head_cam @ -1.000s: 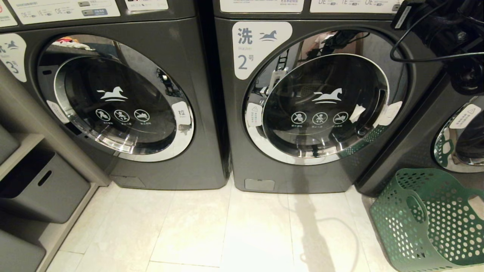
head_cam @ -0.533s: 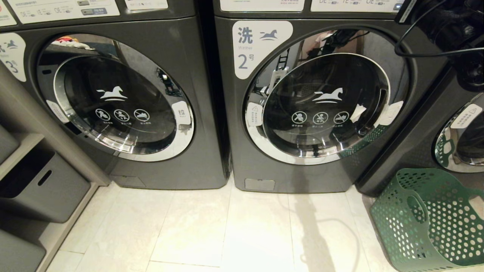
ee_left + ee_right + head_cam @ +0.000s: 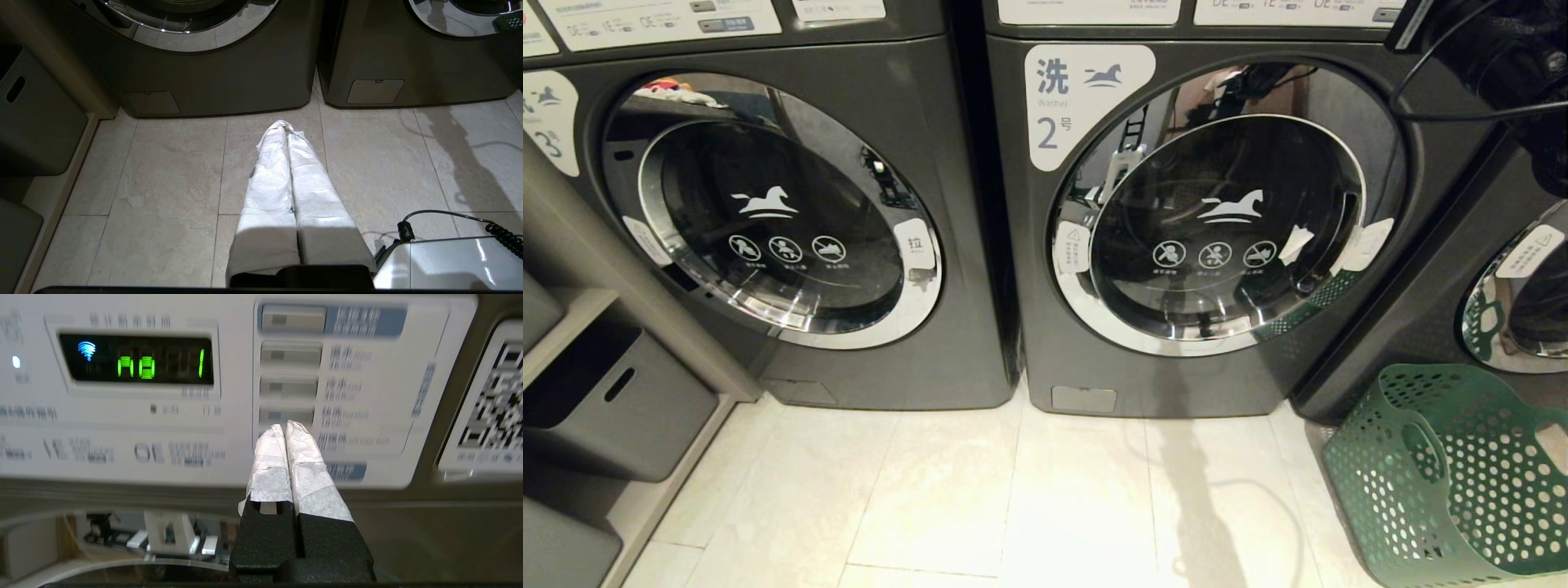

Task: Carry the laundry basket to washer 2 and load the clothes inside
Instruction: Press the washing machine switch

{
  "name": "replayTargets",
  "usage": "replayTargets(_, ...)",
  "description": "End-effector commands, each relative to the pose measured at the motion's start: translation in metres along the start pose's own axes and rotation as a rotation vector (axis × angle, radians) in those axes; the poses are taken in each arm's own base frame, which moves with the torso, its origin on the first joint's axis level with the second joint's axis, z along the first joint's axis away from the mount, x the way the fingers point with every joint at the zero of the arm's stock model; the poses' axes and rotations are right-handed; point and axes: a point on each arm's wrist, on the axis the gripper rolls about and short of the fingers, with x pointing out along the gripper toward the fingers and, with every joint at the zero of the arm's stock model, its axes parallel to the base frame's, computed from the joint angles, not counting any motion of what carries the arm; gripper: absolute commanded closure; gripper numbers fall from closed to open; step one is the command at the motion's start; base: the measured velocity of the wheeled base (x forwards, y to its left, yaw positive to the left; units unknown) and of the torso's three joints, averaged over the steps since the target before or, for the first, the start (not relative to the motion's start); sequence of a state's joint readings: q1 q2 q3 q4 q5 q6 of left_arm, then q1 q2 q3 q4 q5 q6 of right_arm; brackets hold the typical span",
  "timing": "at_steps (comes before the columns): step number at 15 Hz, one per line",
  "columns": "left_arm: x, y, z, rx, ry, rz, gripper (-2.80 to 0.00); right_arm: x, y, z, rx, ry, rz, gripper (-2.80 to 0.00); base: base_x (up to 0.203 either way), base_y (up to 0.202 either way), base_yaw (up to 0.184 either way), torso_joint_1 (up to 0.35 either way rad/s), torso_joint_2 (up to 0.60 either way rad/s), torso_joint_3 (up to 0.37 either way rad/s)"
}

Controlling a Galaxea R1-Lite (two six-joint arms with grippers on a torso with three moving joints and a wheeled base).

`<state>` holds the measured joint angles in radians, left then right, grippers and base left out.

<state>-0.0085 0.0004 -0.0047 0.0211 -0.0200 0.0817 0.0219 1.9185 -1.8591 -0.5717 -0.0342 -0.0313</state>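
Hovering my right fingers [image 3: 286,430], clenched on nothing, near washer 2's [image 3: 1094,359] control panel [image 3: 335,388]; left fingers [image 3: 286,130] clenched too, hanging over the floor. The laundry basket [image 3: 1454,482] is sitting beside it; I should be reaching up here, for the buttons.

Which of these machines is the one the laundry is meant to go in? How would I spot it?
Look at the row of dark grey front-loading washers along the wall. The one in the middle, washer 2, has its round glass door shut. Its white label shows a big "2"; the washer to its left reads "3".
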Motion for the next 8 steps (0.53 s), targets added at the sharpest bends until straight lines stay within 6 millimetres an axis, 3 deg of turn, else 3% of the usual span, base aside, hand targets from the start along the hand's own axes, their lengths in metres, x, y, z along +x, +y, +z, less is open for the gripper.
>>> replayTargets(1, 0.0, 0.0, 0.0, 0.001, 0.0, 0.001, 0.0, -0.019, 0.0, 0.006, -0.001, 0.041, 0.005, 0.0, 0.0, 0.0, 0.0, 0.0, 0.0, 0.0)
replayTargets(3, 0.0, 0.0, 0.0, 0.0, 0.0, 0.001, 0.0, -0.031, 0.0, 0.004, 0.0, 0.073, 0.007, 0.0, 0.0, 0.0, 0.0, 0.0, 0.0, 0.0)
replayTargets(8, 0.0, 0.0, 0.0, 0.0, 0.0, -0.001, 0.0, -0.026, -0.001, 0.001, -0.002, 0.061, 0.003, 0.0, 0.0, 0.0, 0.0, 0.0, 0.0, 0.0)
